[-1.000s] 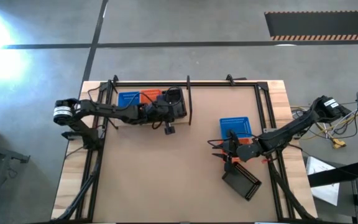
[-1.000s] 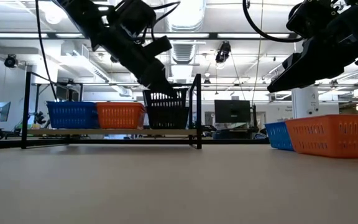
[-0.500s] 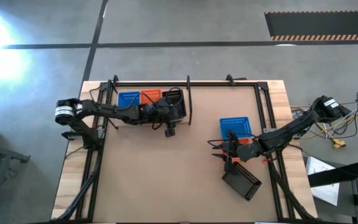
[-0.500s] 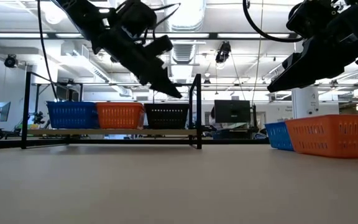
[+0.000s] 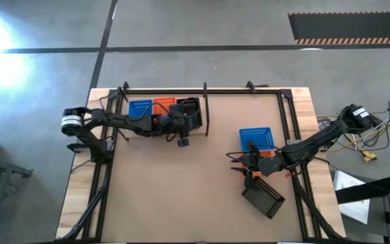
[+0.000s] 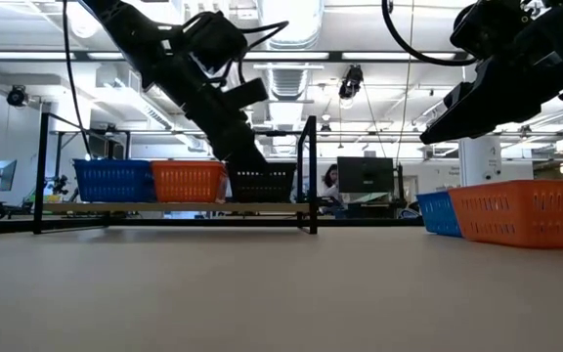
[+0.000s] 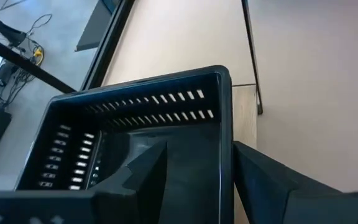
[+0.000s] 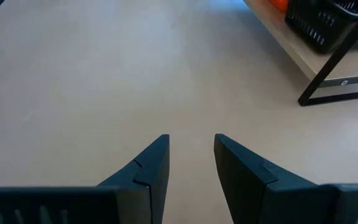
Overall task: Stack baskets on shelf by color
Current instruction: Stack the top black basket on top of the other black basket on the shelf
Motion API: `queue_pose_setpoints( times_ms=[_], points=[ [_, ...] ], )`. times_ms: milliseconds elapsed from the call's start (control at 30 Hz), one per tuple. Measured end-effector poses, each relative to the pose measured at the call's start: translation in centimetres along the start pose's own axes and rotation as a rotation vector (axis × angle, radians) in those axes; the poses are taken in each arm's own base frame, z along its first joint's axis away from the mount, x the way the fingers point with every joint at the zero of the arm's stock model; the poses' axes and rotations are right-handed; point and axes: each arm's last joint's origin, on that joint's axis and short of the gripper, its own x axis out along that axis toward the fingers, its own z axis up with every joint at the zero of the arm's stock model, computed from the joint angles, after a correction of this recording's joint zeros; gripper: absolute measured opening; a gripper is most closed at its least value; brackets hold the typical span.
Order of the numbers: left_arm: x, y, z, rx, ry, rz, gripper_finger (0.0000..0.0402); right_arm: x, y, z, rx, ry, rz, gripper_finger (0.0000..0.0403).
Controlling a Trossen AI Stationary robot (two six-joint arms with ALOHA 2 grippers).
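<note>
Your left claw (image 7: 194, 171) straddled the near wall of the black basket (image 7: 142, 130), fingers apart, at the shelf's (image 5: 196, 130) end beside the orange basket (image 5: 163, 104). The basket looked light and stiff; take the rim. Your right claw (image 8: 191, 155) hung unclenched, well away.

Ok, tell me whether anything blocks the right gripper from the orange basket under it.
Nothing visible does. The right gripper hangs open above the orange basket, with only open air between them in the low view. The blue basket sits beside it, not in the way.
</note>
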Motion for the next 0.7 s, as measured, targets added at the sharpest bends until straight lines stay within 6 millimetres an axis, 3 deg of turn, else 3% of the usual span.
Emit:
queue_pose_setpoints(
  times_ms=[700],
  points=[
    [-1.03,0.30,-0.29,-0.016,0.067,0.011,0.0160,0.00,0.00,0.00,0.000,0.000,0.000,0.0118]
  ],
)
